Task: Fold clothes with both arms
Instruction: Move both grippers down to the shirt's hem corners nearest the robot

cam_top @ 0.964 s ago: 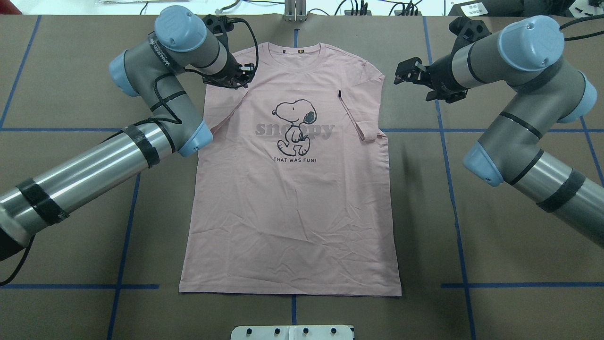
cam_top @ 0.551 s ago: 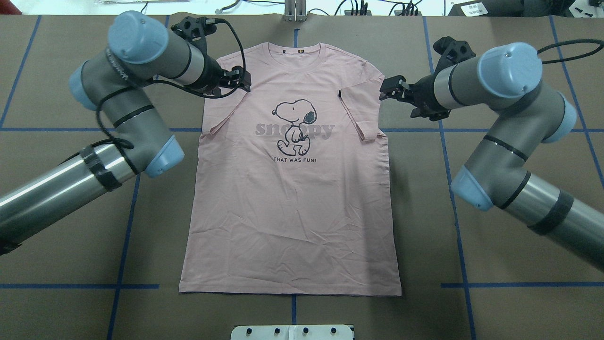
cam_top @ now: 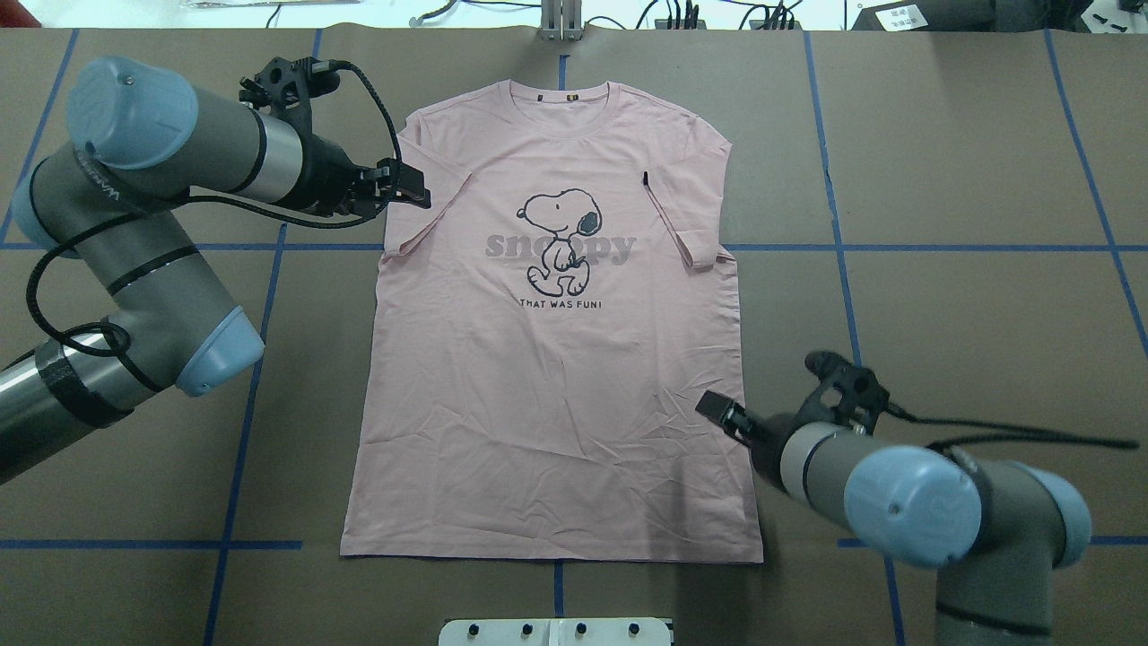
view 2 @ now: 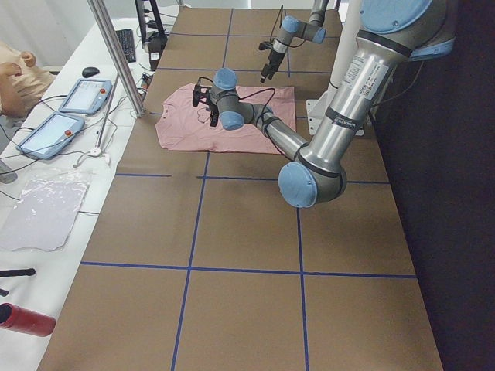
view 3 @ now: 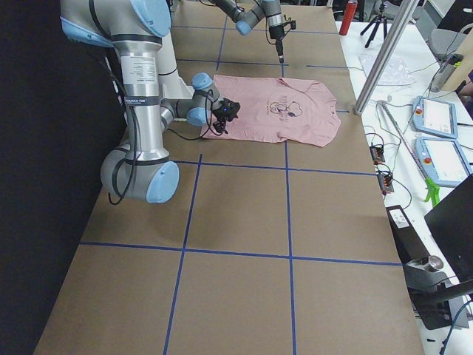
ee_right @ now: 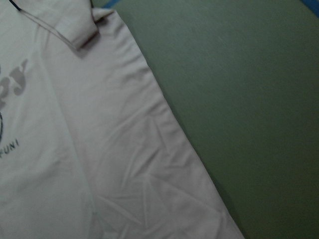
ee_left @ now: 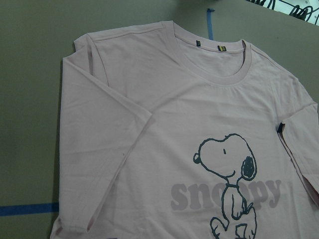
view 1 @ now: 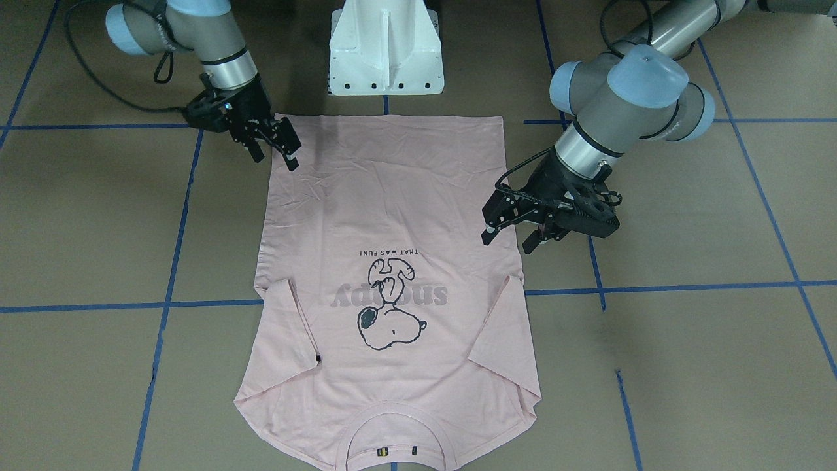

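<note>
Brown paper-covered table point(cam_top: 969, 161) carries the pink T-shirt point(cam_top: 556, 404), spread flat at its centre, print up, collar farthest from the robot. The left gripper point(view 1: 506, 243) hangs over one sleeve, jaws apart and empty. The right gripper point(view 1: 275, 161) gapes empty near the opposite hem corner.

A: We logged the left arm point(cam_top: 152, 170) and right arm point(cam_top: 987, 492) as grey tubes with silver lower sections and rounded light blue joint caps point(cam_top: 130, 99).
B: Agreed. We also noted black bands point(cam_top: 67, 395) round the silver, a thin black cable point(cam_top: 1031, 440), and white lettering point(cam_top: 94, 184) we couldn't read.
A: Both the left gripper point(view 1: 507, 242) and right gripper point(view 1: 274, 160) were black and two-fingered; the pedestal point(view 1: 386, 52) was white, with small dark holes.
</note>
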`<state>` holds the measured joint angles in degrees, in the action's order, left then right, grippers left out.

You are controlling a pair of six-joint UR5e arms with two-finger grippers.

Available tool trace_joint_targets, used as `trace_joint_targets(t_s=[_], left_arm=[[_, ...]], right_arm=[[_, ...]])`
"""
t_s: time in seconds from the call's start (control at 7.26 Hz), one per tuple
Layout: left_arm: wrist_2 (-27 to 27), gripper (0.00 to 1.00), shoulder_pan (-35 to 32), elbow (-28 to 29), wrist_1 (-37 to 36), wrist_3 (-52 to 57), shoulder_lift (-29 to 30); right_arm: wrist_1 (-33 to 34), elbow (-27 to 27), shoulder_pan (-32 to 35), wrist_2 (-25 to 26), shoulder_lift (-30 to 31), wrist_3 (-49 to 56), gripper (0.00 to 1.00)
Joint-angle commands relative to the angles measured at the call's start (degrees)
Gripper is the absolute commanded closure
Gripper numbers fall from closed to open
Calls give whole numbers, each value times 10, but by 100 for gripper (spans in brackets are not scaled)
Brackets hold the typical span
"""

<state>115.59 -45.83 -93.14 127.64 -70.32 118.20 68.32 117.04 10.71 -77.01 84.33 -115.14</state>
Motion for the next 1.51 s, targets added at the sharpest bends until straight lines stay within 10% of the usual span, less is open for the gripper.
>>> trace_joint_targets(t_s=[0.0,0.69,0.83,1.38], left_arm=[[0,17,0,-1,0,-1,-2],[-1,17,0,1,0,-10,-1],[-1,17,0,1,0,-10,-1],[-1,16,1,2,0,-10,-1]], right_arm=[[61,19,-85,51,20,-76,7],[100,21,-118,49,19,-84,43],[100,22,-118,49,19,-84,99],[100,28,-119,50,19,-83,100]])
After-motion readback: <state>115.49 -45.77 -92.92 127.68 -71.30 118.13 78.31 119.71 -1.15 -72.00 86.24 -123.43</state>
